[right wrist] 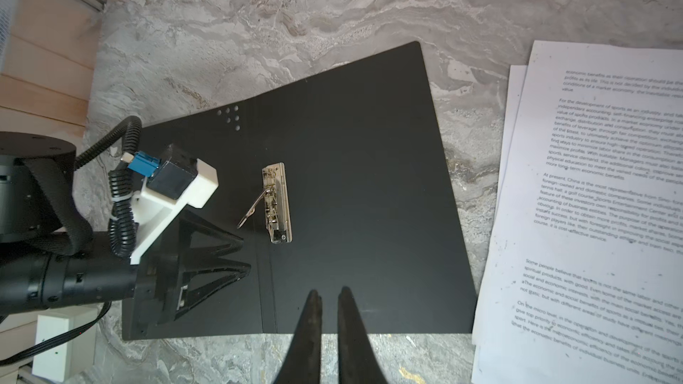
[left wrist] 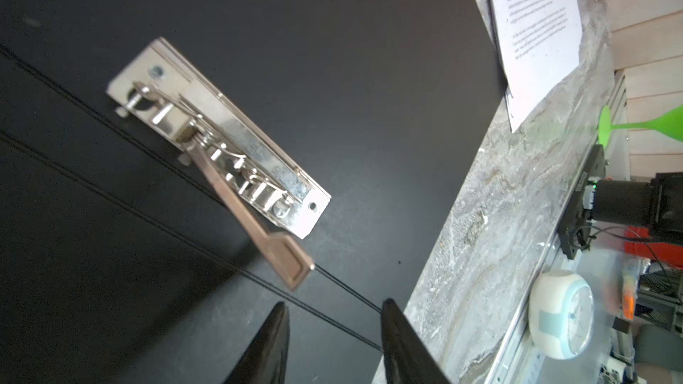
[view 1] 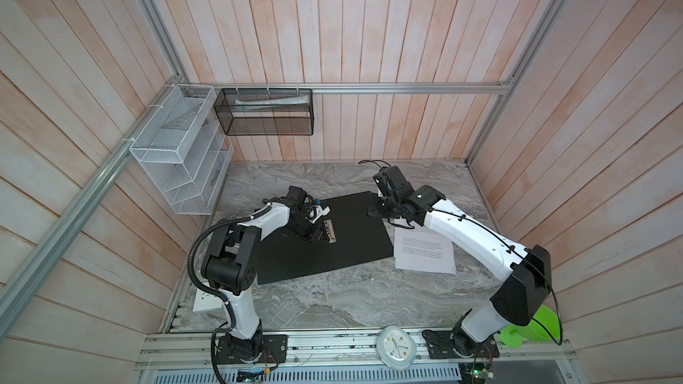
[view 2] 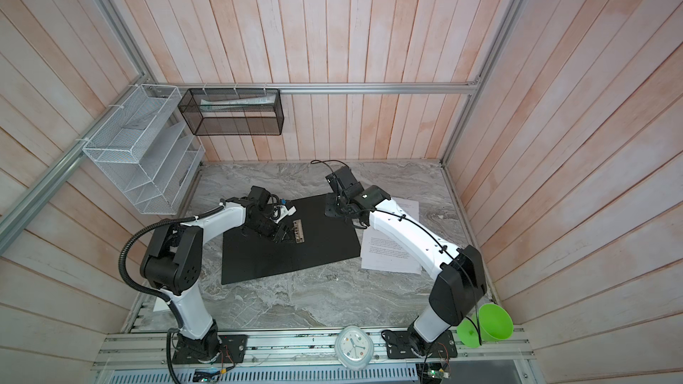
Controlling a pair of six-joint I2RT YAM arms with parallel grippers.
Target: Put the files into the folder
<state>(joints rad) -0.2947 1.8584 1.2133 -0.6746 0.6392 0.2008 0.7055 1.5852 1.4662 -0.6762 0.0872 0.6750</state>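
Though open, one folder (right wrist: 351, 142), one stack (right wrist: 591, 216)

You have a white wire-mesh rack (view 1: 177, 156) hanging on the left wall, with a black mesh basket (view 1: 264, 112) just beside it on the back rail. Past the grey marbled desk (view 1: 351, 297), 1 white clock (view 1: 395, 347) lies face up on the front rail. A green cup (view 2: 491, 326) sits at the right corner.

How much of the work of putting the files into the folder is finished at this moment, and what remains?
Done: the folder lies open, black inside up, and its clip lever looks lifted. In hand: nothing; the left hand is open near the lever, the right hand shut and empty above the folder's edge. Left: the files lie on the table beside the folder, to be moved in and clipped.
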